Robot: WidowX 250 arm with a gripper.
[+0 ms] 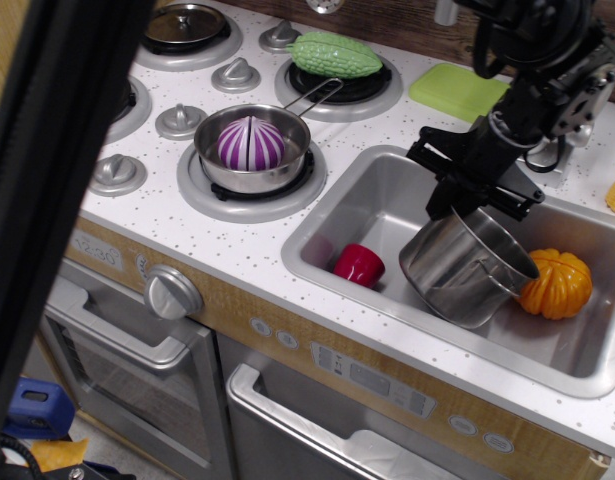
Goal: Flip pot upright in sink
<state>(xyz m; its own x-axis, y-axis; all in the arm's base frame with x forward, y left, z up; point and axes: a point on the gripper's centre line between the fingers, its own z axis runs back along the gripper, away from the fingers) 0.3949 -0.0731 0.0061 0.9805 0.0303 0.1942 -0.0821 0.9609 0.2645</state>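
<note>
A: What is the claw (465, 200) doing?

B: It is clamped on the far rim of the pot (464, 268), black fingers over the edge.

A: And where is the pot?

B: Inside the sink (387, 200), tilted, its mouth facing up and toward the right, bottom low at the front wall.

A: What lies around it?

B: A red cup (358, 265) on its side just left of it, an orange pumpkin (559, 283) touching its right. On the worktop (237, 240), a saucepan (252, 150) with a purple striped ball (250, 143) sits on a burner, a green gourd (334, 55) behind.
</note>
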